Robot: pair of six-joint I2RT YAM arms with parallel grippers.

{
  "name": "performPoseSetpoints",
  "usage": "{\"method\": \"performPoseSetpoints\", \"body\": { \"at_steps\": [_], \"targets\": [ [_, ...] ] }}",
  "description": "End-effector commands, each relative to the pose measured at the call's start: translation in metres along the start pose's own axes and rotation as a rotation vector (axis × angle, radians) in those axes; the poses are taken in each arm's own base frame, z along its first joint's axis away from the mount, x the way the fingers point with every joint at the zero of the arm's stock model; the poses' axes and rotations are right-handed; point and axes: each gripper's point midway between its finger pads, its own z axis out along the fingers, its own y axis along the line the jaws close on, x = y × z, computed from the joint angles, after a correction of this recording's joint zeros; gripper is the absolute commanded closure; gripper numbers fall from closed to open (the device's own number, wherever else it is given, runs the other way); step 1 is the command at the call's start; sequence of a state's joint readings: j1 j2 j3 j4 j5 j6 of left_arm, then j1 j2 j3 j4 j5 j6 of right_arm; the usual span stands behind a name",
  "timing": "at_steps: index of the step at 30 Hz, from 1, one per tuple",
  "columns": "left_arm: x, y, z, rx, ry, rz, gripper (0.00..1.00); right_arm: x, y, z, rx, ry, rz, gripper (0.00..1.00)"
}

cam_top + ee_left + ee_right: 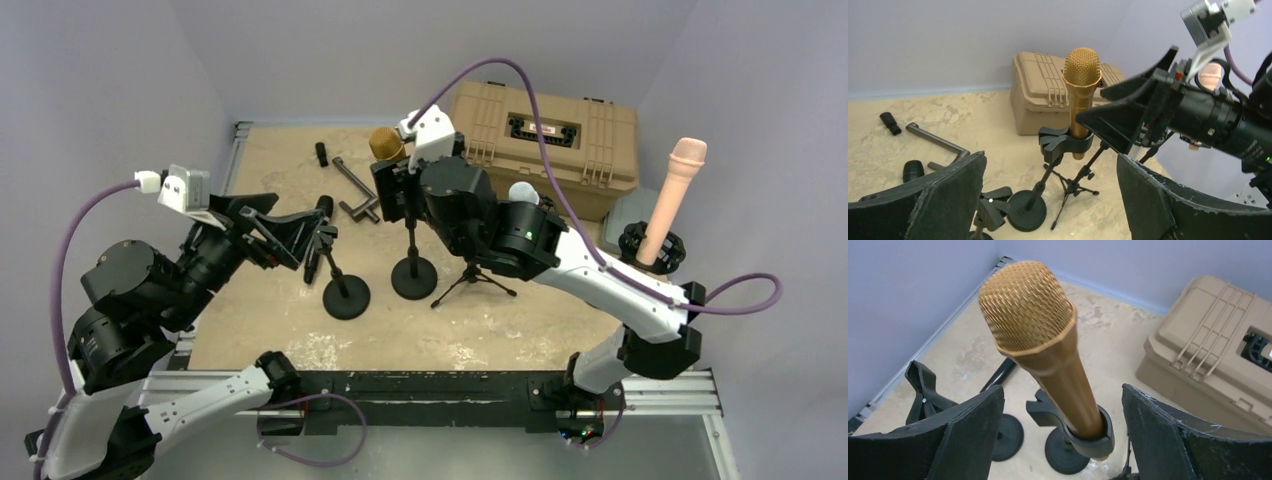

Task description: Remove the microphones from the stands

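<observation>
While the right pincer (pixel 1060 390) straddles the microphone (pixel 1025 305) released, clear gaps flank it; left pincer (pixel 1051 156) gapes.

The left arm (pixel 125 280) and right arm (pixel 620 275) pair white link shells with black round joints — a green light (pixel 527 237) glows on the right. Purple cables (pixel 62 270) run to white-grey wrist cameras (pixel 183 186). Fingers (pixel 968 435) are black wedges, edges scuffed

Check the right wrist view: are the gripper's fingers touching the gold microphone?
No: both fingers of the right gripper stand clear of the gold microphone, which sits in the stand's clip.
</observation>
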State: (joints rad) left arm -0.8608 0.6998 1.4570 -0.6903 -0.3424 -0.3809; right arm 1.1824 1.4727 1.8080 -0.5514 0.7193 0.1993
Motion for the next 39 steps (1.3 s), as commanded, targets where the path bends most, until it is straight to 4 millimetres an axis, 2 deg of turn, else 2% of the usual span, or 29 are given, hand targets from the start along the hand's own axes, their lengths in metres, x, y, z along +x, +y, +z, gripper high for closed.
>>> {"method": "performPoseSetpoints", "body": {
  "at_steps": [1, 6, 14, 19, 20, 31, 36, 39],
  "targets": [
    [0.033, 0.009, -0.005, 0.012, 0.111, 0.123, 0.00, -0.015, 0.000, 0.013, 0.044, -0.007, -0.129, 0.20],
    [0.044, 0.014, -0.011, 0.004, 0.137, 0.111, 0.00, -0.013, -0.009, 0.028, 0.176, 0.018, -0.190, 0.33],
    [0.056, 0.017, -0.011, -0.007, 0.162, 0.099, 0.00, -0.003, -0.023, 0.032, 0.317, 0.025, -0.198, 0.46],
    [0.062, 0.012, -0.013, 0.018, 0.194, 0.072, 0.00, 0.000, -0.031, 0.029, 0.372, 0.017, -0.215, 0.70],
    [0.064, 0.010, -0.014, 0.028, 0.199, 0.068, 0.00, 0.000, -0.030, 0.030, 0.369, 0.011, -0.222, 0.71],
    [0.073, -0.005, -0.016, 0.143, 0.217, 0.106, 0.00, -0.009, 0.011, 0.030, -0.010, -0.084, -0.375, 0.94],
    [0.083, -0.007, -0.014, 0.171, 0.207, 0.104, 0.00, -0.012, 0.027, 0.021, -0.199, -0.149, -0.453, 1.00],
    [0.091, -0.010, -0.012, 0.201, 0.198, 0.102, 0.00, -0.014, 0.034, 0.012, -0.306, -0.197, -0.484, 1.00]
  ]
}}
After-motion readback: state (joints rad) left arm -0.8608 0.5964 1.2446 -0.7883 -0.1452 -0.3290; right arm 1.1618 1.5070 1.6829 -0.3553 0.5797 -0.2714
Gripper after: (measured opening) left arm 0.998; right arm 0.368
